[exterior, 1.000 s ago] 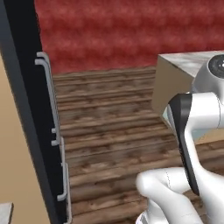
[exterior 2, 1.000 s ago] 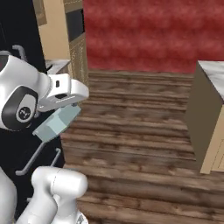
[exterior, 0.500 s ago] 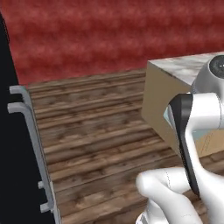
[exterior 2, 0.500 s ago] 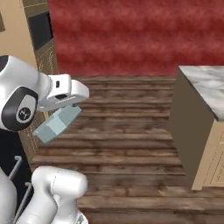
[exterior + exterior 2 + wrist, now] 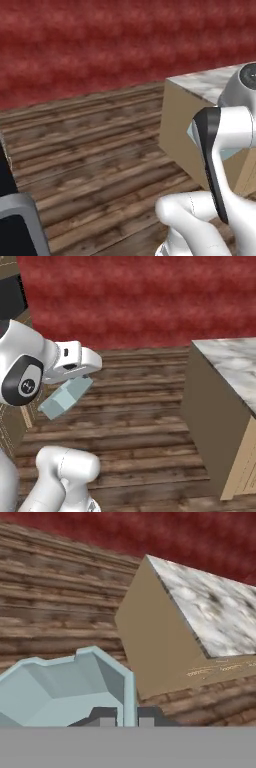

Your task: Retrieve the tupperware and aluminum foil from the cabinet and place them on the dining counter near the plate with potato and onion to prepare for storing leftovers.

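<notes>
Now, from the left base camera, my white arm stands in front of the tan-sided island with the veined marble tabletop (image 5: 200,82); a pale blue sliver beside my dark forearm is probably the tub, though I can't be sure there.

From the right base camera, the small pale blue-grey translucent tupperware tub (image 5: 65,397) hangs tilted under my hand, over the wooden plank floor (image 5: 135,421), well apart from the island. I carry it high and clear of the floor because the dining counter is where it belongs.

From the hand camera, my jaws (image 5: 126,714) are clenched on the tub's rim, one tip either side of the wall, its open mouth turned towards me. The marble corner lies ahead, so I judge this is the carry, with the setting-down not yet begun.
</notes>
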Controlling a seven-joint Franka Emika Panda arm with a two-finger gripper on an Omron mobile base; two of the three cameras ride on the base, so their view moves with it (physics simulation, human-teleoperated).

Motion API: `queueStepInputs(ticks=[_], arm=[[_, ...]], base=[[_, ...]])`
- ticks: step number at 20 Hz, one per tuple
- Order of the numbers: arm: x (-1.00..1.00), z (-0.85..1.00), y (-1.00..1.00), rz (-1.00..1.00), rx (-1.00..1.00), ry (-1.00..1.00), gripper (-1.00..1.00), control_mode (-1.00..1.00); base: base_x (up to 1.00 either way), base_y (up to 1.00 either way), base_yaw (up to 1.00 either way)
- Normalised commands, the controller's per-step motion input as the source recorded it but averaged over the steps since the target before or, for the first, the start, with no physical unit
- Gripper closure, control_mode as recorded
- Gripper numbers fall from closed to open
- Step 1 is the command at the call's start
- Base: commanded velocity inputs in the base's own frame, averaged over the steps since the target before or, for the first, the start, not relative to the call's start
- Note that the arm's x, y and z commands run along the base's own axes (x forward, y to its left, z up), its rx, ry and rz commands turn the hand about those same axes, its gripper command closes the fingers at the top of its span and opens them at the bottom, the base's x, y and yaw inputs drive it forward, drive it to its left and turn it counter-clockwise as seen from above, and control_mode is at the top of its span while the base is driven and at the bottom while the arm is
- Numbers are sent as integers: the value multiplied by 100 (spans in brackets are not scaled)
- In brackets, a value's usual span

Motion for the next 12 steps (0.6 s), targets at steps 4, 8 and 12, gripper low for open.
queueStepInputs(ticks=[4, 8, 12], arm=[[0, 0, 0, 0, 0, 0, 100, 100], [0, 0, 0, 0, 0, 0, 100, 100], [0, 0, 0, 0, 0, 0, 100, 100]], base=[[100, 13, -20], [100, 16, -14], [100, 5, -15]])
